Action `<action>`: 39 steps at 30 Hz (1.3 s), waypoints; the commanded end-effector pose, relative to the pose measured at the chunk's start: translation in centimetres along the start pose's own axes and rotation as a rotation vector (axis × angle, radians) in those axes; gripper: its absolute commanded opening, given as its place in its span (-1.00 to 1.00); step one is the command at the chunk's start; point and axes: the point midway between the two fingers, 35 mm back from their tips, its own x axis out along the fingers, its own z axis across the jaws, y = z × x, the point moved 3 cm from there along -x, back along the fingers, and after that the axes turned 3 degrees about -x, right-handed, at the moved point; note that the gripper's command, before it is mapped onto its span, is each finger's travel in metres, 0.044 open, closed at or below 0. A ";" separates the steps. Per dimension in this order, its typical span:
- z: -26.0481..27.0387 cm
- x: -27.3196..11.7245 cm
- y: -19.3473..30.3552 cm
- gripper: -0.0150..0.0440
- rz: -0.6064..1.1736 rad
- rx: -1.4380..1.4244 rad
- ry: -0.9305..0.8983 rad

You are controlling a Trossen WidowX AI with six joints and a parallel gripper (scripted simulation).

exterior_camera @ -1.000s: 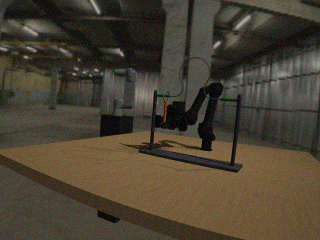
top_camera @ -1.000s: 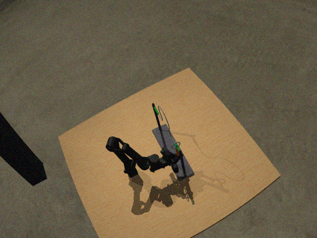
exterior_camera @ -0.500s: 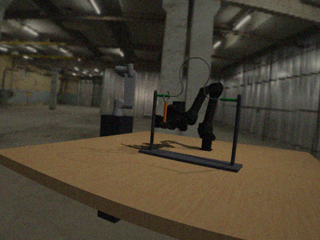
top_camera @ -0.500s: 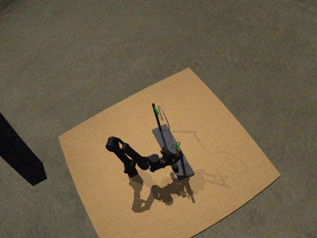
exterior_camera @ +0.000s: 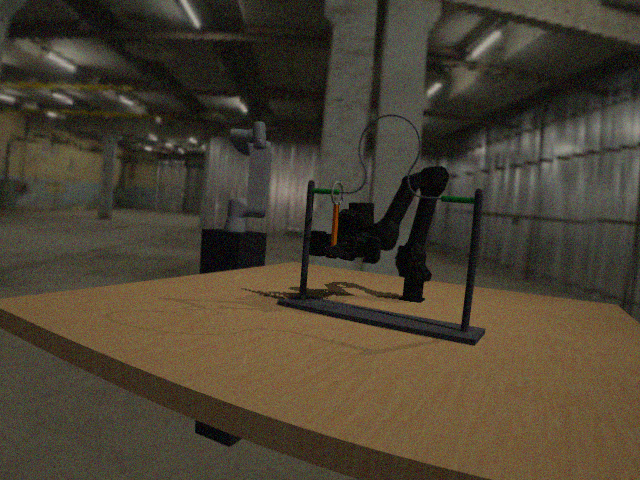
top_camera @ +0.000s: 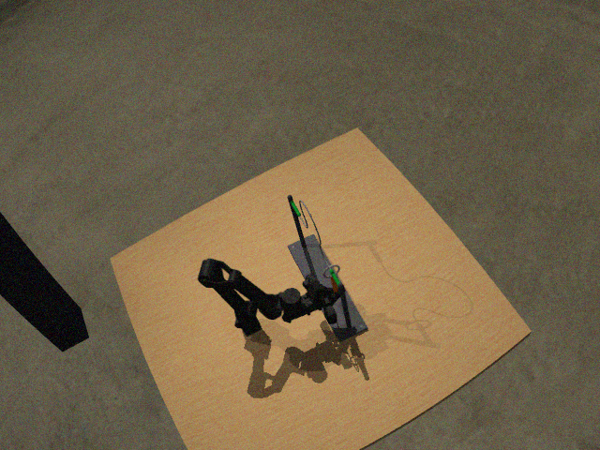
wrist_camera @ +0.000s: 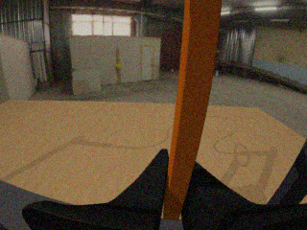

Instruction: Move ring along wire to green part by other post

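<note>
My gripper (top_camera: 335,292) (exterior_camera: 333,250) (wrist_camera: 171,155) is shut on the orange handle (top_camera: 335,284) (exterior_camera: 335,224) (wrist_camera: 197,86), near its lower end. The handle stands nearly upright below the ring (top_camera: 337,267) (exterior_camera: 331,192). The ring is around the wire at the inner end of the green part (top_camera: 335,277) (exterior_camera: 321,191) beside the left post (exterior_camera: 306,242) of the exterior view. Whether it touches the wire is too small to tell. The thin grey wire (exterior_camera: 389,115) rises in a tall loop to the other green part (top_camera: 294,208) (exterior_camera: 457,199) by the right post (exterior_camera: 471,263). The ring is outside the wrist view.
Both posts stand on a dark base plate (top_camera: 296,249) (exterior_camera: 382,316) on the wooden table (top_camera: 232,222) (exterior_camera: 310,382). My arm reaches in from one side, below the wire's height at the gripper. Another robot arm (exterior_camera: 258,175) stands on a dark pedestal behind the table.
</note>
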 end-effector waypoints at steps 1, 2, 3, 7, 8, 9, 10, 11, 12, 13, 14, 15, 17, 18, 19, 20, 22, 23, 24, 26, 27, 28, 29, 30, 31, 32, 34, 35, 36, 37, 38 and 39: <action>0.4 -0.1 -0.3 -1.00 -0.006 -0.001 0.002; 0.5 -0.1 -0.3 -1.00 -0.006 0.000 0.002; 0.6 -0.1 -0.3 -1.00 -0.006 0.000 0.001; 1.1 0.0 -0.3 -1.00 -0.005 0.005 -0.002; 1.2 0.0 -0.4 -1.00 -0.005 0.007 -0.002; 1.3 0.0 -0.4 -1.00 -0.005 0.009 -0.003; 1.5 0.0 -0.4 -1.00 -0.005 0.012 -0.004; 1.6 0.0 -0.4 -1.00 -0.005 0.014 -0.005; 1.7 0.0 -0.4 -1.00 -0.004 0.017 -0.005; 1.9 0.0 -0.4 -1.00 -0.004 0.021 -0.006; 2.0 0.0 -0.4 -1.00 -0.004 0.025 -0.007; 2.2 0.0 -0.4 -1.00 -0.004 0.030 -0.008; 2.5 0.0 -0.4 -1.00 -0.004 0.039 -0.010; 2.7 0.0 -0.5 -1.00 -0.004 0.046 -0.011; 2.9 0.0 -0.5 -1.00 -0.005 0.054 -0.013; 3.1 0.0 -0.5 -1.00 -0.005 0.061 -0.014; 3.4 0.0 -0.5 -1.00 -0.005 0.075 -0.016; 3.6 0.0 -0.5 -1.00 -0.005 0.082 -0.017; 3.8 0.0 -0.6 -1.00 -0.005 0.091 -0.019; 4.3 0.1 -0.6 -1.00 -0.006 0.115 -0.022; 4.5 0.1 -0.7 -1.00 -0.006 0.127 -0.024; 4.8 0.1 -0.7 -1.00 -0.007 0.141 -0.026; 5.1 0.1 -0.8 -1.00 -0.007 0.155 -0.028; 5.4 0.1 -0.8 -1.00 -0.008 0.171 -0.030; 5.7 0.1 -0.9 -1.00 -0.008 0.187 -0.032; 6.0 0.1 -1.0 -1.00 -0.009 0.203 -0.034; 6.5 0.1 -1.1 -1.00 -0.010 0.234 -0.038; 6.8 0.1 -1.2 -1.00 -0.011 0.248 -0.039; 7.0 0.1 -1.3 -1.00 -0.011 0.264 -0.041; 7.3 0.1 -1.4 -1.00 -0.012 0.282 -0.044; 7.7 0.1 -1.5 -1.00 -0.013 0.302 -0.046; 8.0 0.1 -1.6 -1.00 -0.014 0.324 -0.049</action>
